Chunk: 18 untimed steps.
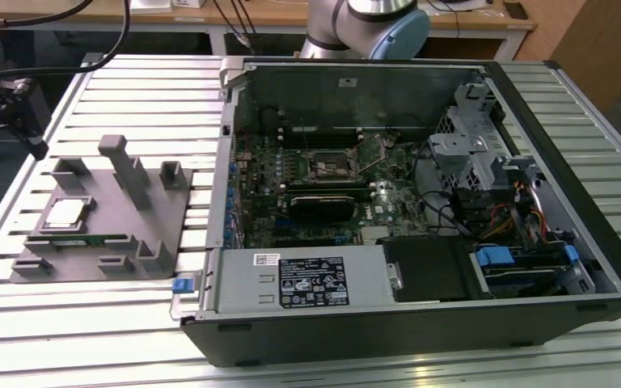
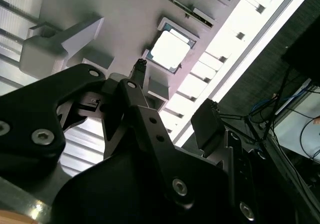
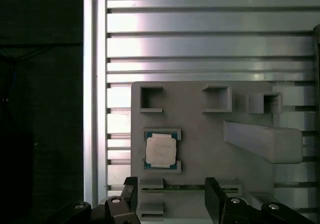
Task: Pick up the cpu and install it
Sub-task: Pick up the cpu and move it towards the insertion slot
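The cpu (image 1: 65,213), a small square chip with a pale silver top, lies flat in a recess of the grey plastic tray (image 1: 111,225) at the exterior view's left. Both wrist views look down on the cpu (image 3: 161,150) (image 2: 170,50) in the tray (image 3: 200,134) (image 2: 125,19). My gripper (image 3: 171,199) (image 2: 175,96) hangs above the tray, open, its dark fingers (image 3: 131,194) spread wide with nothing between them. It is well clear of the chip. On the motherboard the square socket (image 1: 327,166) sits inside the open computer case (image 1: 569,202).
A long thin green circuit strip (image 1: 84,239) (image 3: 190,187) lies in a tray slot beside the cpu. Tall grey posts (image 1: 127,170) rise from the tray. The arm's base (image 1: 365,24) stands behind the case. The slatted metal table (image 1: 73,323) ends at an edge (image 3: 90,109).
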Motion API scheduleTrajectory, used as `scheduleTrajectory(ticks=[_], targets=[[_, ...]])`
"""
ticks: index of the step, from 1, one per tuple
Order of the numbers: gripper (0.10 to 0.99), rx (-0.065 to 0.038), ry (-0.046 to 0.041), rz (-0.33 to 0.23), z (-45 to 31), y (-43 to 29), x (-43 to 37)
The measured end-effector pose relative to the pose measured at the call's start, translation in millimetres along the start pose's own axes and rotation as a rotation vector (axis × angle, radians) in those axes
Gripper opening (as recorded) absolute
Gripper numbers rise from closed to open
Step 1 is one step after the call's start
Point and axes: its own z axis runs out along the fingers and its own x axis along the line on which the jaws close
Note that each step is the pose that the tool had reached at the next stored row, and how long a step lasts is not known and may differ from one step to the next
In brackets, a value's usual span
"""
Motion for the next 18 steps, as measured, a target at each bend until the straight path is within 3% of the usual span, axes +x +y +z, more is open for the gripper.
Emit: scheduleTrajectory(ticks=[18], targets=[[0.647, -0.004, 0.0000, 0.000, 8.0, -0.5, 0.0]])
